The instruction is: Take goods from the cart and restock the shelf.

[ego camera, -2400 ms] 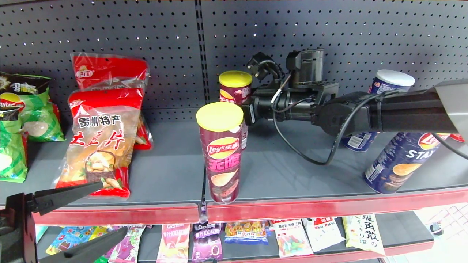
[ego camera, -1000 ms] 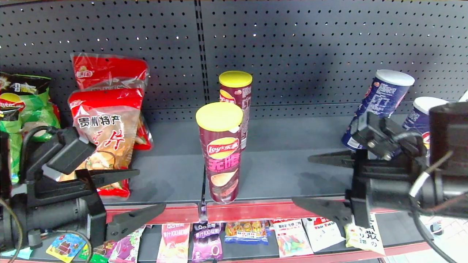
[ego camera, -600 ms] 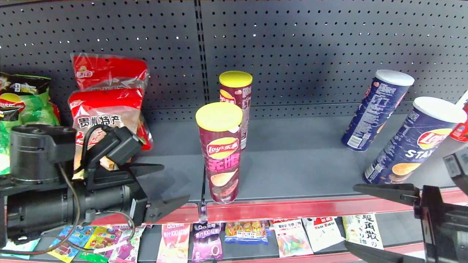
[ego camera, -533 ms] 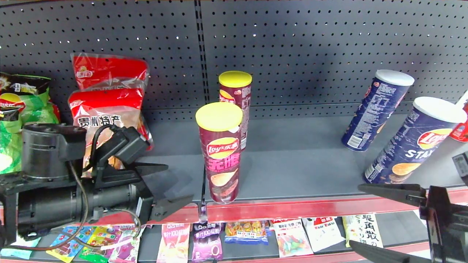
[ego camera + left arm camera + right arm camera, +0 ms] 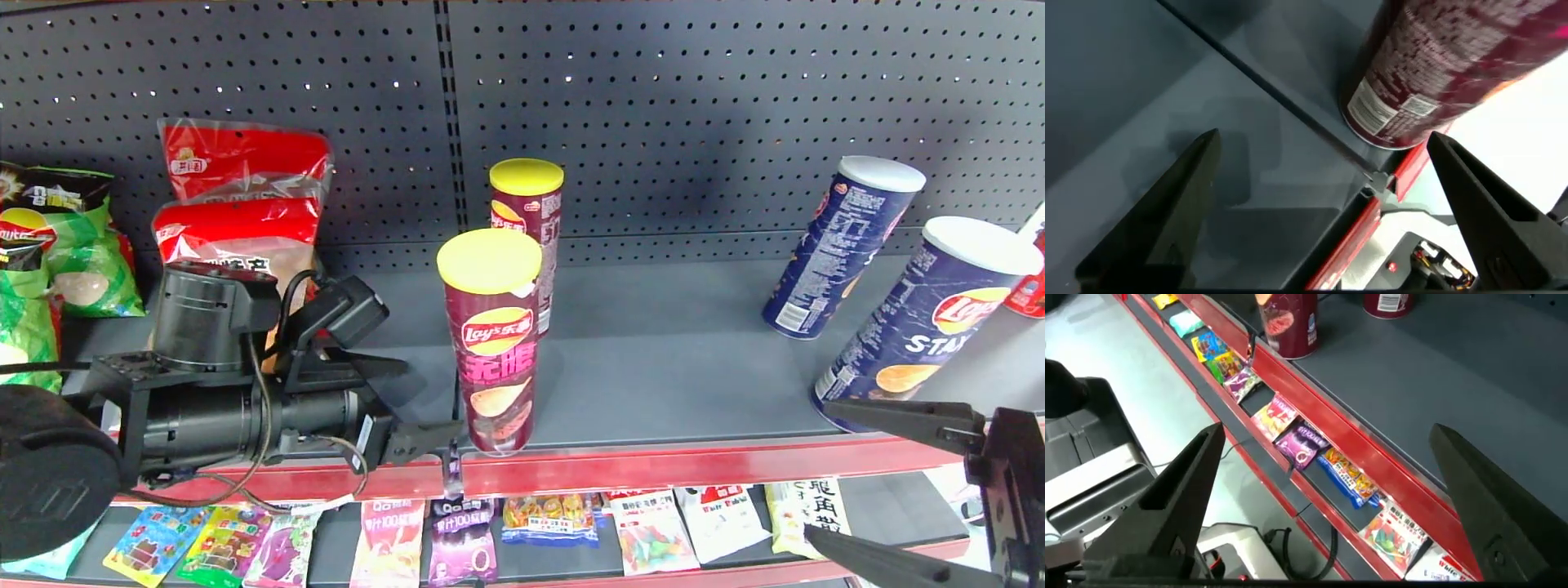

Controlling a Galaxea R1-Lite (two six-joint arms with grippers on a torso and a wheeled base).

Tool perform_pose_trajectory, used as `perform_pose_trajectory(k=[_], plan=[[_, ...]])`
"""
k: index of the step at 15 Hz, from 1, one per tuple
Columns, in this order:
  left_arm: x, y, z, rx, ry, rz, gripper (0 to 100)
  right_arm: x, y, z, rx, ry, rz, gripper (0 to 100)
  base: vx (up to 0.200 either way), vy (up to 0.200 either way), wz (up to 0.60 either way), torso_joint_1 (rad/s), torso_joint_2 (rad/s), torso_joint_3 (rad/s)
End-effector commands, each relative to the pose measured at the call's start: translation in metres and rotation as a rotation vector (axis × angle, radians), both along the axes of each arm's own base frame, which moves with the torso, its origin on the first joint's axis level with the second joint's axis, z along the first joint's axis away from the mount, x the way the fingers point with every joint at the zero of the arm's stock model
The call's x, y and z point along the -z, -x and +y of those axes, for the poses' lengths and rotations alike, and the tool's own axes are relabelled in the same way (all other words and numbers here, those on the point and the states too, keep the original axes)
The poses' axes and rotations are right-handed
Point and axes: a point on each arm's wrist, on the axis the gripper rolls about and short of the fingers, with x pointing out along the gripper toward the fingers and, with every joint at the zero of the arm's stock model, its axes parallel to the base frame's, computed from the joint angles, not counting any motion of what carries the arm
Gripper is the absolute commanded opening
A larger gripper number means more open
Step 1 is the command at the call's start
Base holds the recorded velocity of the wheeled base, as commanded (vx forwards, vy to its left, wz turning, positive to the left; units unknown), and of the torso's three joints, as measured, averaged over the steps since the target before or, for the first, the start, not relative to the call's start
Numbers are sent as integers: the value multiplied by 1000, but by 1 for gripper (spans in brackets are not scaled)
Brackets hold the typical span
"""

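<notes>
**Two open grippers waiting at the snack shelf**

From my remote station I am counting four full chip cans on the grey shelf (image 5: 653,367): two maroon ones with yellow lids and two blue cans (image 5: 841,245) with white lids. A sliver of a red can (image 5: 1024,296) is peeking in at the right edge.

The front can (image 5: 494,343) is standing upright at the shelf's front edge, right behind the red rail (image 5: 653,467). It is showing a yellow oval logo and a chip picture on its maroon wall. The rear can (image 5: 525,208) is standing upright behind it, near the perforated back panel (image 5: 653,98). The blue cans are sitting well apart from them, to the right.

Two red bags (image 5: 245,163) are leaning at the back on the left, one in front of the other, beside some green bags (image 5: 49,261). A row of small packets (image 5: 555,523) is lying below.

The left gripper (image 5: 433,398) is hovering level with the rail, fingers spread wide and holding nothing. The front can's base (image 5: 1429,73) is sitting just beyond its fingertips (image 5: 1200,155). The right gripper (image 5: 816,469) is hanging low at the right, below the nearer blue can, its fingers (image 5: 1454,457) also spread and empty.
</notes>
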Motion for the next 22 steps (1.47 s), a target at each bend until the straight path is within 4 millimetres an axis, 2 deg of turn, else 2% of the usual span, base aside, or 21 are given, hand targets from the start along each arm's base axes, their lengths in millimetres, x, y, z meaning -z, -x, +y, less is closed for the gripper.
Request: perform_pose_trajectory(k=[1,10,22], plan=[[4,-4,-1,-5,-7,13,100,1,-1,0,-1,2,3,100,0,0,0,0,0,0],[3,-21,-8,-26,-13,-2,100,1,-2,0,10,-1,12,100,0,0,0,0,0,0],[0,-25,-11,-24,-8,-15,100,0,-2,0,10,-3,9,100,0,0,0,0,0,0]])
